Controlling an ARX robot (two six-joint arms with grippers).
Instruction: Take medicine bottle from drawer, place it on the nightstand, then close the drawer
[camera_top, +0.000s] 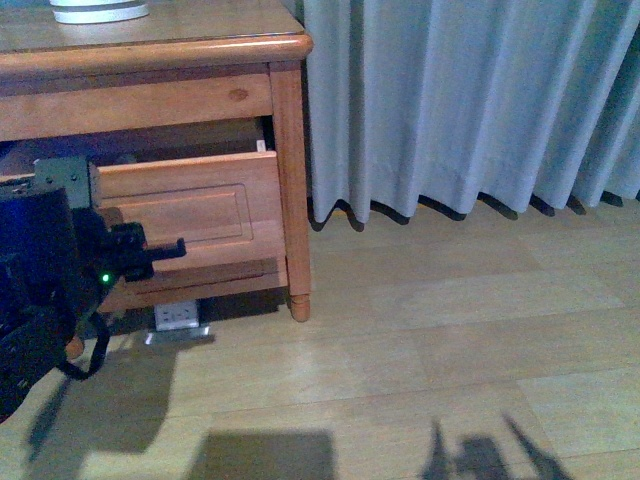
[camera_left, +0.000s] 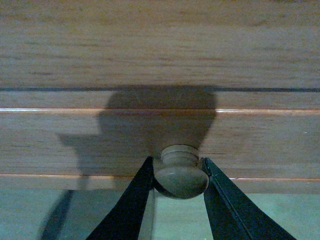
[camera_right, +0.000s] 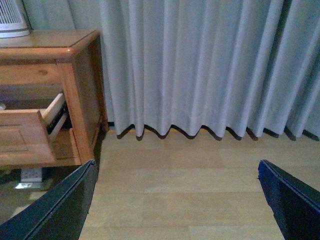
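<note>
The nightstand stands at the upper left of the front view. Its drawer is pulled partly out, with the recessed panel front facing me; the right wrist view shows the drawer from the side. In the left wrist view my left gripper is shut on the round wooden drawer knob, one dark finger on each side. My left arm hides the knob in the front view. My right gripper hangs open over bare floor, right of the nightstand. The medicine bottle is hidden.
A white slatted device stands on the nightstand top. A grey curtain hangs to the floor right of the nightstand. A small white box lies under the nightstand by its turned foot. Wooden floor spreads to the right.
</note>
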